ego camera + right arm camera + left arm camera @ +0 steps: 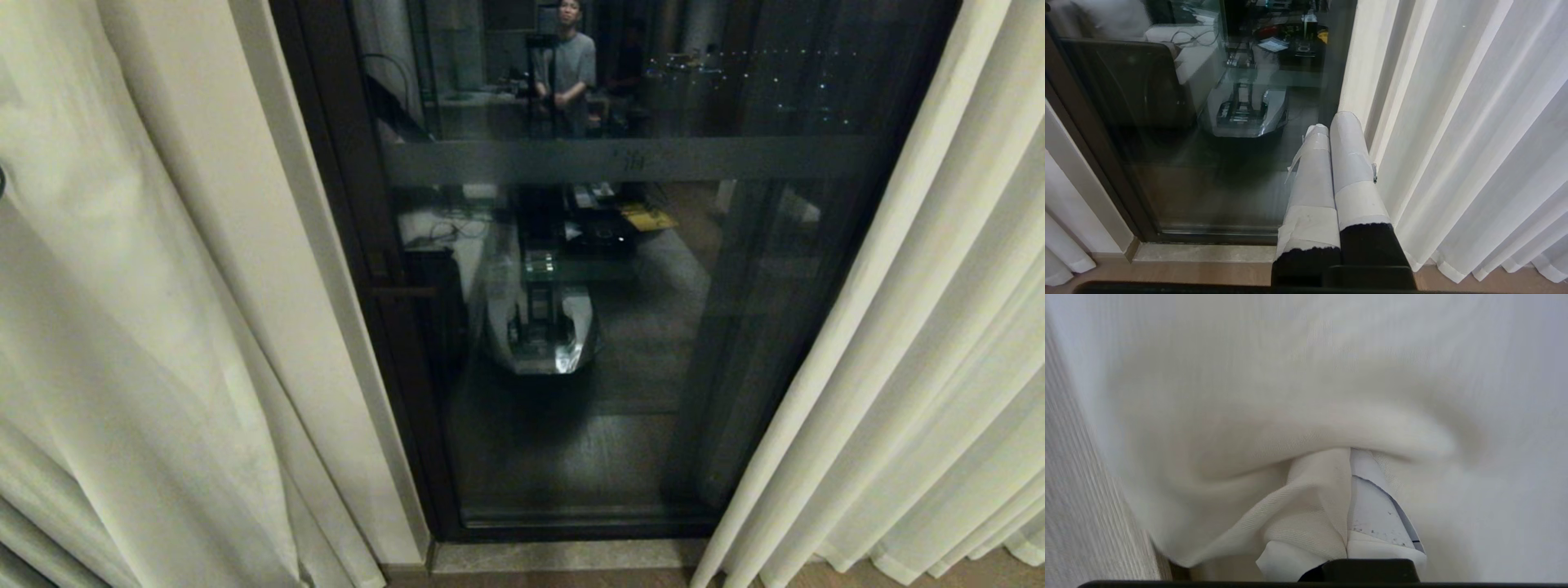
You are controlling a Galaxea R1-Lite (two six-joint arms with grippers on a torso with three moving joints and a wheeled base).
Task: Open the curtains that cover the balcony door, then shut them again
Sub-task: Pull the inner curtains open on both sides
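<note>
Left hand (1349, 522) is clamped tight on a fold of the left curtain (122, 327), after dragging it off the door (588, 327). Right hand (1331, 151) idles by the right curtain (1474, 143), pinched closed, holding nothing.

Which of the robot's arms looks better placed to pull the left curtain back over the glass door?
The left. Its gripper is shut on a fold of the left curtain. The right gripper is shut on nothing, beside the right curtain, with the balcony door uncovered.
</note>
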